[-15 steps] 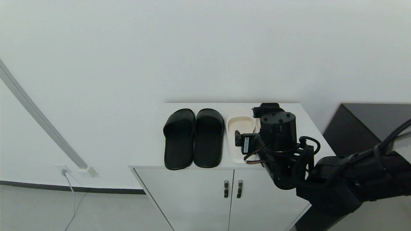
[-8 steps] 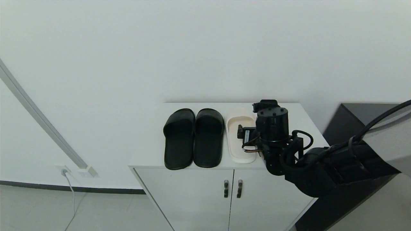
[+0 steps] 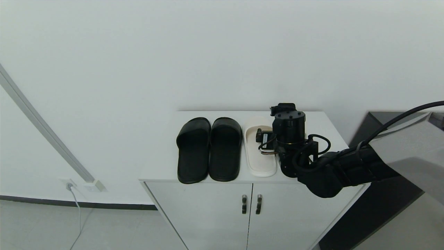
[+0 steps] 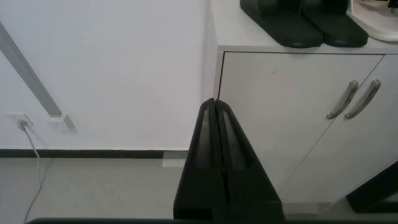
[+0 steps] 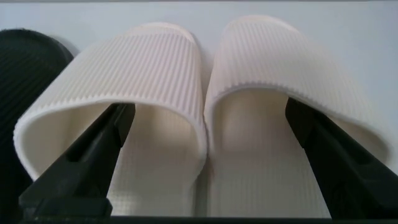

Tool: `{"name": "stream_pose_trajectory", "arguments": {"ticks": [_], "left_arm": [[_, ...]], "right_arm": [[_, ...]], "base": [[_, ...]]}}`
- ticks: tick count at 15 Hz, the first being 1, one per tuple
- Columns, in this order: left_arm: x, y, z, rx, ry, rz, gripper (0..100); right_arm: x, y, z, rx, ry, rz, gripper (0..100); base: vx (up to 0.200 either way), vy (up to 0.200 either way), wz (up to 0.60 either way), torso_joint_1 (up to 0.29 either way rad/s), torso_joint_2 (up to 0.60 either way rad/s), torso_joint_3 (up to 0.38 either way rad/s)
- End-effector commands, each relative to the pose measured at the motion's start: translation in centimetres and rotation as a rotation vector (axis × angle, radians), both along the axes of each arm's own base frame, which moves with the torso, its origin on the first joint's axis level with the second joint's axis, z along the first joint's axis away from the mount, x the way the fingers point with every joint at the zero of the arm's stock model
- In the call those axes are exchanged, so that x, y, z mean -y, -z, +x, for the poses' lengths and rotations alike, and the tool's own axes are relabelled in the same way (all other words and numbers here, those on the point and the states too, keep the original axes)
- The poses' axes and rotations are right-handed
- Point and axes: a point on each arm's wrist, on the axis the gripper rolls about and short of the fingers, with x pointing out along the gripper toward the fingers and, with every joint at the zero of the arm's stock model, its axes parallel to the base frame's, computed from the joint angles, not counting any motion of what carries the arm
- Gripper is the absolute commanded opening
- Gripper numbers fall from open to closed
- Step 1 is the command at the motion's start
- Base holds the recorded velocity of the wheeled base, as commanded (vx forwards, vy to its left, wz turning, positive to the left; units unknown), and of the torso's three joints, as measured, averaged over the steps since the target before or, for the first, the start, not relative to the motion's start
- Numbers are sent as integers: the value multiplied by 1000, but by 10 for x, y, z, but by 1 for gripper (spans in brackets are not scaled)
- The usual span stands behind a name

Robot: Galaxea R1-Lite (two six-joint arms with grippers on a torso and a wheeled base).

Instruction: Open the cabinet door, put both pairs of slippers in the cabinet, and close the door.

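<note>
Two pairs of slippers are set side by side on the cabinet top (image 3: pixel 163 166). In the head view their long axes run from 6 to 12 o'clock, with toes at 12 and heels at the front edge. The black pair (image 3: pixel 225 149) is placed at 9 o'clock of the white pair (image 3: pixel 259 156).

The right gripper (image 5: pixel 208 111) is brought in over the white pair from the 6 o'clock side, fingers spread wide. One finger is set at the mouth of each white slipper's strap, on its outer side, so both inner strap walls are bracketed between them. A squeeze across the pair's short axis is judged to be what the coming move calls for.

The left gripper (image 4: pixel 215 109) is hung low before the cabinet's left front corner, well apart from the slippers, fingers pressed together on nothing. The right arm is plainly the nearer.

Both cabinet doors (image 3: pixel 208 218) are seen shut and the handles (image 3: pixel 244 204) untouched, so opening is judged not yet done.

A small label (image 3: pixel 264 139) is carried on the right wrist, but nothing on it can be read. No brand is made out on the slippers.
</note>
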Motion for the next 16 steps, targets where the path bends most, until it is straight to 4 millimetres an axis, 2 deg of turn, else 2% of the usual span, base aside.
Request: {"name": "stream_pose_trajectory", "arguments": {"ticks": [1,3,5,6,9,16], "left_arm": [[0,0,0,0,-1,0,0],[0,0,0,0,-1,0,0],[0,0,0,-1,-1,-2,0],[0,0,0,-1,-1,-2,0],[0,0,0,0,-4,-8,0],[0,0,0,0,-4,-5,0]], "right_arm": [[-1,0,5,5,3,4,100],[-3,4,10,5,6,-4,100],[-4,-2,17,29,13,-5,100],[-5,-3,17,31,13,-7,0],[-5,-2,17,29,13,-17,0],[-1,-15,13,51,15,0,0]], "base": [[0,0,0,0,0,0],[0,0,0,0,0,0],[0,0,0,0,0,0],[0,0,0,0,0,0],[0,0,0,0,0,0],[0,0,0,0,0,0]]}}
